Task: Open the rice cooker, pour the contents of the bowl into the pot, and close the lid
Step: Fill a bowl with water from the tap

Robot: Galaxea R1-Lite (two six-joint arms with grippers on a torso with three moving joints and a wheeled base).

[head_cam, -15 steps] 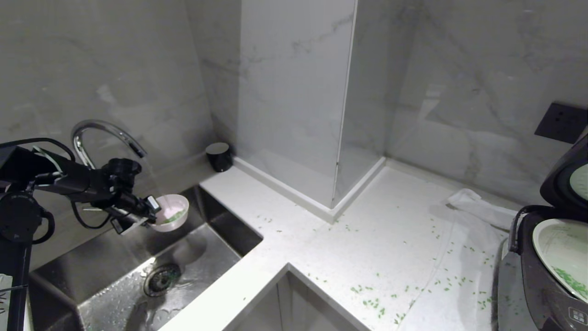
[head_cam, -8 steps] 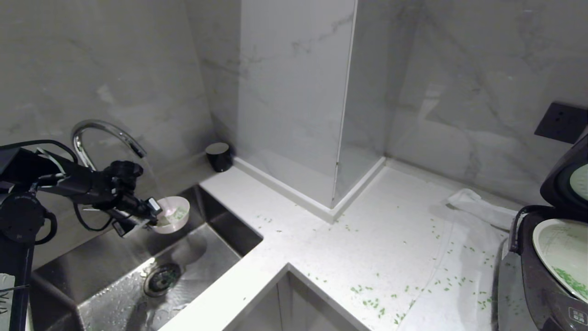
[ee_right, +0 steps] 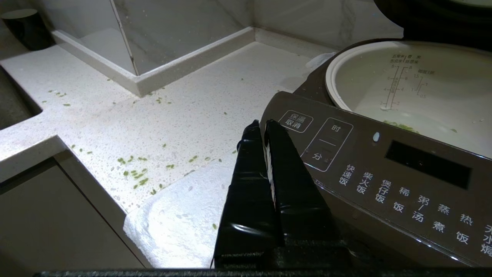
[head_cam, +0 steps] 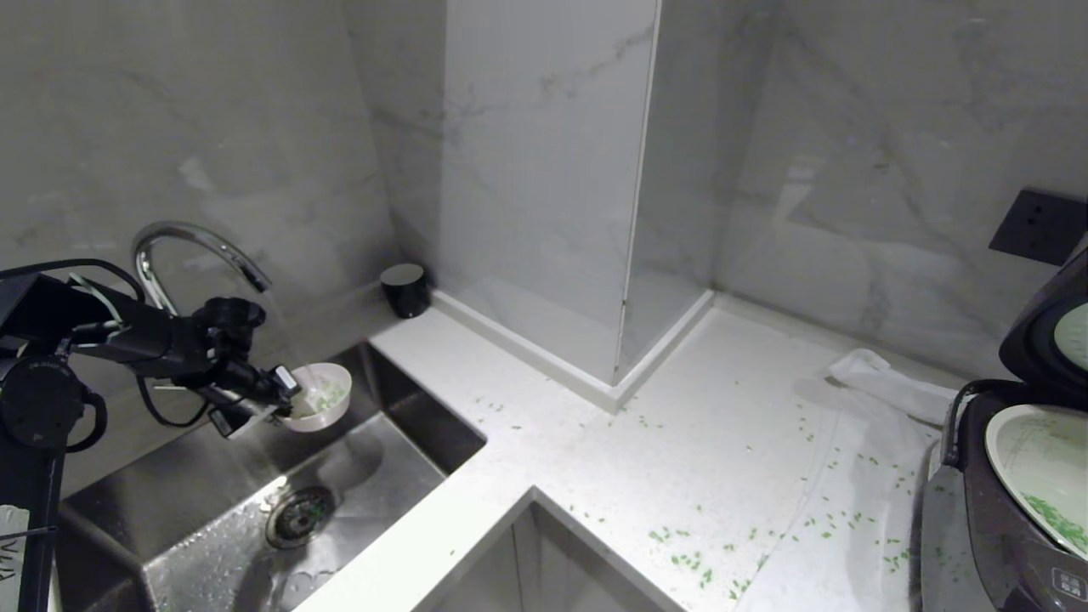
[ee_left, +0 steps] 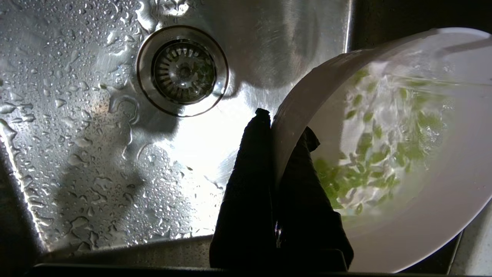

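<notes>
Left gripper (ee_left: 282,127) fingers pinching the bowl (head_cam: 321,399) rim over the sink (head_cam: 212,501), right gripper (ee_right: 265,125) fingers closed, empty

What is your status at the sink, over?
Left gripper shut on the bowl rim, under the running tap, over the sink. Right gripper shut, idle beside the rice cooker. Lid up. Green bits litter the counter.

The head view looks down from above across the counter (head_cam: 595,442), sink (head_cam: 212,510) at its left edge, rice cooker (head_cam: 1003,510) at its right. The left wrist view hangs close over the sink drain (ee_left: 182,71); the right wrist view sits low beside the cooker's panel (ee_right: 384,173), sharing the counter corner.
</notes>
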